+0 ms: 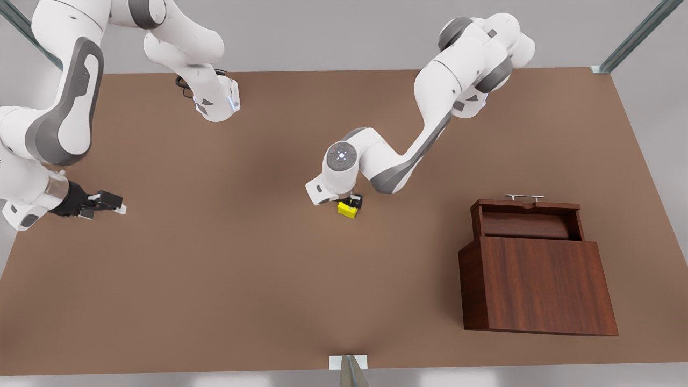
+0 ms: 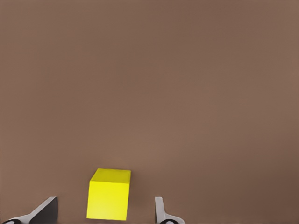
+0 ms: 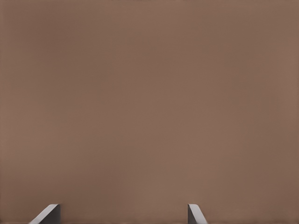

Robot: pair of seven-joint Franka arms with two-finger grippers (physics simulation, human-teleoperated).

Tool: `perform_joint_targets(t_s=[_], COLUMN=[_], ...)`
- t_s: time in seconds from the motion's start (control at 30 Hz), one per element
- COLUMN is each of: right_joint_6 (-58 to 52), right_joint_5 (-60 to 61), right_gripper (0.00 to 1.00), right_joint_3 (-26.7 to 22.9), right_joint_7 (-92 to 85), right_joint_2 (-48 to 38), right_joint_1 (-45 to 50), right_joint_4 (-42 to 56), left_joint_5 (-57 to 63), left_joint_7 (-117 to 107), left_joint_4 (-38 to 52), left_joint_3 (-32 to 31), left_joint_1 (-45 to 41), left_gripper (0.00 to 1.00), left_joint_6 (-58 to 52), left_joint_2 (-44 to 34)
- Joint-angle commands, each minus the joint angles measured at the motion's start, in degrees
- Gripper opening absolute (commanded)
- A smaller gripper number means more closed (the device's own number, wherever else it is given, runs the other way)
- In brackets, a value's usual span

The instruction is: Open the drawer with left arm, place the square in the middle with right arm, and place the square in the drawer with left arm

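The small yellow square [image 1: 348, 209] [image 2: 109, 196] rests on the brown tabletop [image 1: 269, 242] near its middle. My left gripper [image 1: 352, 204] [image 2: 105, 206] is down over the cube and open. One finger stands on each side of it, and a gap shows on both sides in the left wrist view. The drawer [image 1: 524, 226] is pulled out of the reddish-brown cabinet [image 1: 537, 285] at the front view's right; its silver handle [image 1: 524, 196] points toward the far edge and the tray looks empty. My right gripper [image 1: 110, 204] [image 3: 124, 212] waits open over bare table at the front view's left.
The left arm's elbow and links [image 1: 430, 129] stretch from the far right down to the table's middle. Bare tabletop separates the cube from the cabinet. A small metal bracket [image 1: 348, 363] sits at the near table edge.
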Motion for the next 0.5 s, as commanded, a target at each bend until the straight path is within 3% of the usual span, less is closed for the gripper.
perform_joint_targets(t_s=[0.0,0.47], right_joint_6=[-0.5,-3.6], right_joint_5=[-0.6,-3.8], right_gripper=[1.0,1.0], right_joint_3=[0.1,0.8], right_joint_7=[1.4,7.5], right_joint_2=[-0.6,5.3], right_joint_1=[-0.2,0.1], right_joint_4=[0.0,6.2], left_joint_5=[1.4,1.2], left_joint_7=[0.0,-0.6], left_joint_4=[0.0,-7.5], left_joint_3=[0.0,0.6], left_joint_1=[0.0,0.6], left_gripper=[1.0,1.0], left_joint_6=[0.1,0.5], left_joint_2=[-0.1,0.0])
